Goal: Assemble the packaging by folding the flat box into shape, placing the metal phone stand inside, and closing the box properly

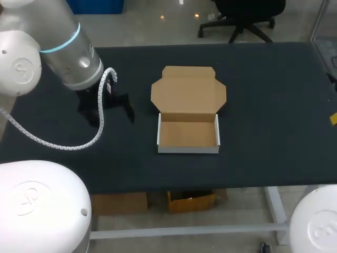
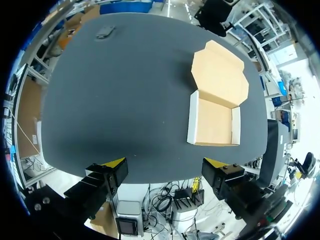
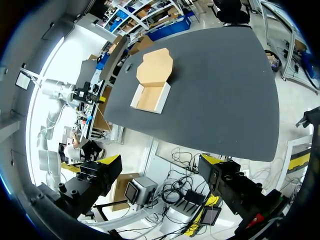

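Gaping plain brown cardboard box (image 1: 188, 108)

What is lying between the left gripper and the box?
Nothing: only bare table lies between the left gripper and the box, as the left wrist view shows.

I view a bench (image 1: 274, 121) with a flat, matte black top that spans nearly the full width of the head view. Its pale metal frame (image 1: 189, 230) shows below the near edge. Lighting on the top is even and diffuse
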Controlling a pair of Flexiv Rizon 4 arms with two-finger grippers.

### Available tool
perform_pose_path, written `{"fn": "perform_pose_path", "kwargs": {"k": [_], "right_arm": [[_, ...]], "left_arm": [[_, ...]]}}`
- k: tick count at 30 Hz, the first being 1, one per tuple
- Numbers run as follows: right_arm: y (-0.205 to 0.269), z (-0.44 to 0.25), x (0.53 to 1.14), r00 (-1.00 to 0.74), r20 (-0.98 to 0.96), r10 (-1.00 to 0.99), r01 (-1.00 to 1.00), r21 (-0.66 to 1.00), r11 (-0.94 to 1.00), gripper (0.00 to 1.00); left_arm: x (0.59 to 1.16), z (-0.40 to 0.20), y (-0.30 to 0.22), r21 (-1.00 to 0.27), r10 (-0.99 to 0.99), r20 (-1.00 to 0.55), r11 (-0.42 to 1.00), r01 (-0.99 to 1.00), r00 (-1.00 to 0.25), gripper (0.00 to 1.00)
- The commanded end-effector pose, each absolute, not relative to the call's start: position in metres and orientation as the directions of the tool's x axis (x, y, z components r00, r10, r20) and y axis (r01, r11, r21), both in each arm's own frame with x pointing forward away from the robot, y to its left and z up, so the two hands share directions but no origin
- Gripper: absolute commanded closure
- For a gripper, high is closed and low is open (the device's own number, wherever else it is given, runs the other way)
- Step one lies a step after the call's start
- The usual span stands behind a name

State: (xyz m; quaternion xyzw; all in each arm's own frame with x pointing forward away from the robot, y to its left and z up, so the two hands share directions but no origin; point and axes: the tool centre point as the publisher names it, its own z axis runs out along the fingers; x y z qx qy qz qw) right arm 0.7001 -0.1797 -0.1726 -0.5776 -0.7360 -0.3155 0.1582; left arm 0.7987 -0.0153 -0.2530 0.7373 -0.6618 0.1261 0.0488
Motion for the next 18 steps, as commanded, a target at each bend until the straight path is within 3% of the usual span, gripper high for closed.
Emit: {"fn": "perform_pose_path", "kwargs": {"k": [1,18], "right_arm": [[-0.179,-0.172,0.7,-0.282,0.588,0.758,0.95,0.282,0.134,0.0],[-0.161,-0.181,0.709,-0.232,0.538,0.81,0.964,0.236,0.12,0.0]], "left_arm": [[0.805,-0.256,-0.016,-0.09,-0.966,0.239,-0.122,-0.988,0.098,0.0],[0.824,-0.273,-0.004,-0.061,-0.961,0.235,-0.165,-0.984,0.146,0.0]]}}
